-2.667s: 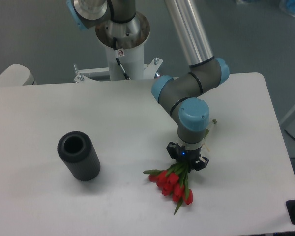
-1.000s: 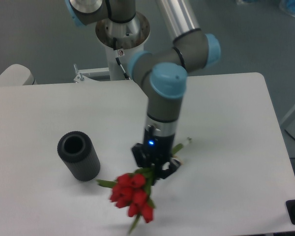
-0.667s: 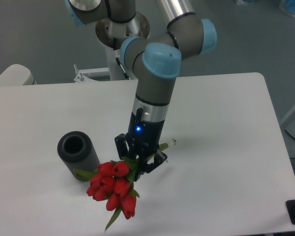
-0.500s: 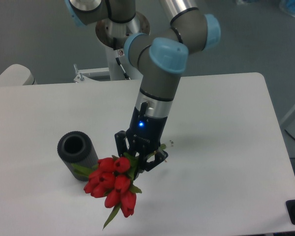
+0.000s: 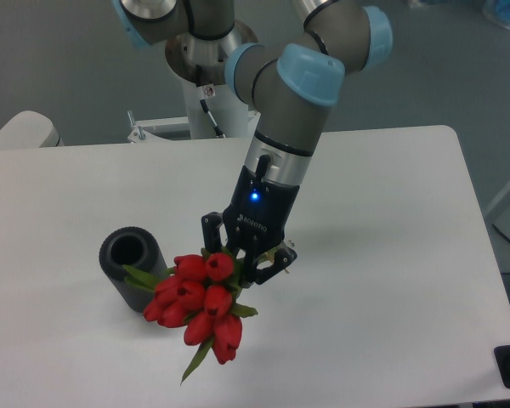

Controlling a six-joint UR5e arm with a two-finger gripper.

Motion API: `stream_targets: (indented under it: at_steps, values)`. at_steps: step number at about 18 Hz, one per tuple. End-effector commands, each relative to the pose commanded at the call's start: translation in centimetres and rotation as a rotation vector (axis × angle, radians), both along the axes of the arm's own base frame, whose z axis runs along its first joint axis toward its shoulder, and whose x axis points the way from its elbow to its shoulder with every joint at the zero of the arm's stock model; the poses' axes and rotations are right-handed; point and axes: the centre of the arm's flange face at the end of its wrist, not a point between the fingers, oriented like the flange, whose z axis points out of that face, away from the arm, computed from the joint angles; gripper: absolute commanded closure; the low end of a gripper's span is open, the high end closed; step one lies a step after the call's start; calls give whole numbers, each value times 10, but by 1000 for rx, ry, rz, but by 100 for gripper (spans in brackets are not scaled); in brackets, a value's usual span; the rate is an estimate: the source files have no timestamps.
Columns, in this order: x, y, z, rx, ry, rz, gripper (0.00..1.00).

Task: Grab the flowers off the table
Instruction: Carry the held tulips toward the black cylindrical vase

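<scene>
Gripping the flowers (image 5: 200, 307) by their stems, my hand (image 5: 242, 257) holds them above the surface (image 5: 391, 255). The red blooms point toward 7 o'clock, overlapping the dark ribbed cylinder (image 5: 129, 265) at 9 o'clock.

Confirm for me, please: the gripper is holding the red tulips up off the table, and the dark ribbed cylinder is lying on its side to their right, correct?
Not quite. The gripper is holding the flowers above the table, but the dark ribbed cylinder is standing upright, and the camera view shows it to their left in the picture, not their right.
</scene>
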Motion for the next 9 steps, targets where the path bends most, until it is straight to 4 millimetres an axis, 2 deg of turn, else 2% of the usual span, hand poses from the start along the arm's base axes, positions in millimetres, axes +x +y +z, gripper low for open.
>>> stream_targets:
  at_steps: [9]
  values:
    - [3,2,1,6,-3,-8,75]
